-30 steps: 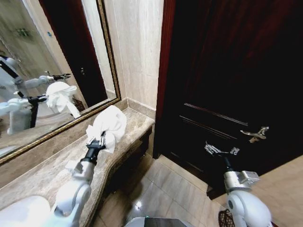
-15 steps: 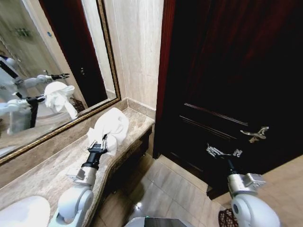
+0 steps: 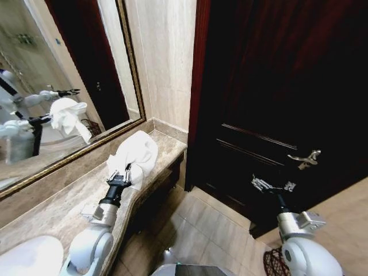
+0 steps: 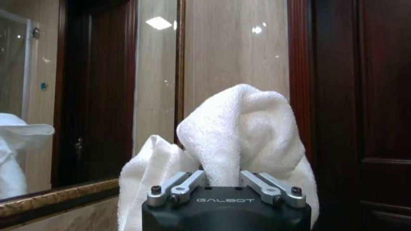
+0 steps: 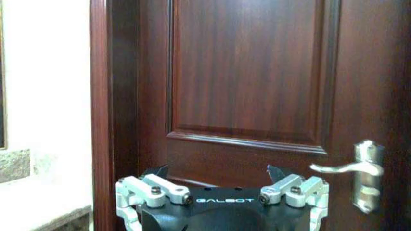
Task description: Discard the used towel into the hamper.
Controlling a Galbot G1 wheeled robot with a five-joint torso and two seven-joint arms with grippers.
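The used towel [image 3: 137,152], white and bunched, is held up over the end of the marble counter [image 3: 63,201] by my left gripper [image 3: 122,172], which is shut on its lower folds. In the left wrist view the towel [image 4: 237,130] rises straight out of the left gripper [image 4: 224,179]. My right gripper [image 3: 273,185] hangs open and holds nothing, in front of the dark door; the right wrist view has the right gripper [image 5: 218,171] facing the door panel. A sliver of the reddish-brown hamper [image 3: 268,261] peeks out on the floor beside my right arm.
A gold-framed mirror [image 3: 57,86] backs the counter and reflects my arms and the towel. A white basin [image 3: 29,256] sits at the counter's near end. The dark wooden door [image 3: 276,86] has a silver lever handle [image 3: 305,159]. Beige floor tiles [image 3: 201,230] lie between counter and door.
The left arm has moved the towel slightly, at about the same height. The whole picture has shifted a little left, so the camera has moved. The right gripper stays open.
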